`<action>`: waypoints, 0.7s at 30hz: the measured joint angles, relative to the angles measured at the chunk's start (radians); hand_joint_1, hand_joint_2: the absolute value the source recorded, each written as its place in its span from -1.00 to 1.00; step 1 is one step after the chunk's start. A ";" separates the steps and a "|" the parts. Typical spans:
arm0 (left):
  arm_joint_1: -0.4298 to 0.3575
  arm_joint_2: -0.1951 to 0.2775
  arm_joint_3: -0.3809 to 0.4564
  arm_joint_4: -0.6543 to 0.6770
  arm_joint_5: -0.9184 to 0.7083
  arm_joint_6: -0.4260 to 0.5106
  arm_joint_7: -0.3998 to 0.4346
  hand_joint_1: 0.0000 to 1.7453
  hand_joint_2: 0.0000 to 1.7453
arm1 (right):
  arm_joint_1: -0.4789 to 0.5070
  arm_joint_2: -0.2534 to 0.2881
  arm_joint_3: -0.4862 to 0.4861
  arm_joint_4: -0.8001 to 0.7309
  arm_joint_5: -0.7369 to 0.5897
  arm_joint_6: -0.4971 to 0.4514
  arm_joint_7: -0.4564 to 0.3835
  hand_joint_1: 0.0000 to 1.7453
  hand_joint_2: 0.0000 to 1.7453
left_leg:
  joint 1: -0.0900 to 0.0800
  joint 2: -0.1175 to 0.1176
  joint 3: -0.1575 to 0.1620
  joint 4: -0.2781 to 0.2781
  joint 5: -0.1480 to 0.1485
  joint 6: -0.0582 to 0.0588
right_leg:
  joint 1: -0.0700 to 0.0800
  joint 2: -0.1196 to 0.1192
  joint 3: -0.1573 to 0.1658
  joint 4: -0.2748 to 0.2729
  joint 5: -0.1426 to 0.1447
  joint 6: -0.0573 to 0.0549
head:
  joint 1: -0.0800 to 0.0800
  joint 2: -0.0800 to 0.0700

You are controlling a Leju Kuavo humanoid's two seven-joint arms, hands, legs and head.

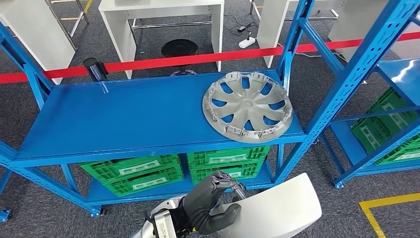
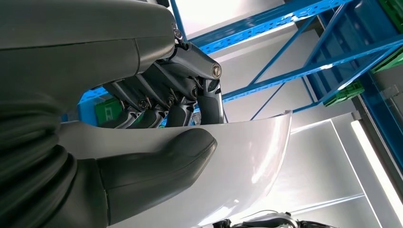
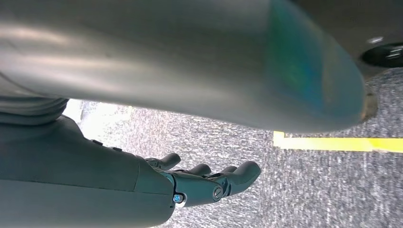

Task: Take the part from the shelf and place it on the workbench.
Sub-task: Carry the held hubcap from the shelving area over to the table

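The part, a white curved panel (image 1: 277, 208), is low in the head view, in front of the blue shelf (image 1: 124, 114). My left hand (image 1: 213, 203) grips its left end, thumb on one face and fingers over the other. The left wrist view shows the same grip: the thumb (image 2: 157, 161) presses the panel (image 2: 247, 156) and the fingers (image 2: 190, 102) curl behind it. In the right wrist view, my right hand (image 3: 190, 183) is open, fingers stretched out over the carpet and holding nothing. I cannot tell whether it touches the panel.
A silver hubcap (image 1: 246, 105) lies on the shelf's right end. Green crates (image 1: 133, 171) fill the lower level, and more (image 1: 391, 124) sit in the rack to the right. Red barrier tape (image 1: 198, 58) runs behind the shelf. Yellow floor tape (image 1: 391, 201) marks the carpet.
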 joint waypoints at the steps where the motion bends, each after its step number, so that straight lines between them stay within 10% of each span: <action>1: 0.000 0.001 -0.001 0.002 0.000 0.000 0.000 1.00 1.00 | 0.001 -0.001 0.000 0.000 0.000 0.000 -0.001 -1.00 -1.00 | 0.001 0.001 -0.007 0.005 0.002 -0.002 | -0.002 0.000 -0.005 0.022 -0.002 0.003 | 0.000 0.000; 5: -0.001 0.002 -0.002 0.003 0.000 0.002 0.000 1.00 1.00 | -0.002 -0.004 0.000 0.000 0.002 0.000 -0.008 -1.00 -1.00 | 0.009 -0.001 -0.040 0.034 0.008 -0.018 | -0.011 0.000 0.105 -0.155 0.082 0.012 | 0.002 0.000; 10: -0.001 0.003 -0.004 0.002 -0.001 0.004 0.000 1.00 1.00 | -0.006 -0.004 0.000 0.000 0.002 0.000 -0.009 -1.00 -1.00 | 0.007 -0.006 -0.057 0.052 0.015 -0.053 | -0.009 0.003 0.108 -0.193 0.103 -0.031 | 0.001 0.000; 16: -0.002 0.007 -0.004 0.007 0.001 0.006 0.000 1.00 1.00 | -0.006 -0.003 0.000 0.000 0.000 0.000 -0.003 -1.00 -1.00 | 0.014 -0.006 -0.115 0.300 -0.183 -0.080 | -0.009 -0.002 0.039 -0.194 0.161 -0.049 | -0.009 0.000; 18: -0.003 0.007 -0.004 0.010 0.002 0.006 0.000 1.00 1.00 | -0.006 -0.003 -0.002 0.000 -0.001 0.000 -0.003 -1.00 -1.00 | 0.015 -0.006 -0.064 0.275 -0.153 -0.076 | -0.009 -0.002 0.014 -0.193 0.180 -0.045 | -0.010 0.000; 21: -0.010 0.006 -0.004 0.011 0.003 0.006 0.000 1.00 1.00 | -0.006 -0.003 -0.007 0.000 -0.002 0.000 -0.004 -1.00 -1.00 | 0.011 -0.008 0.083 0.079 -0.117 -0.062 | -0.008 -0.001 -0.006 -0.195 0.204 -0.032 | -0.011 0.000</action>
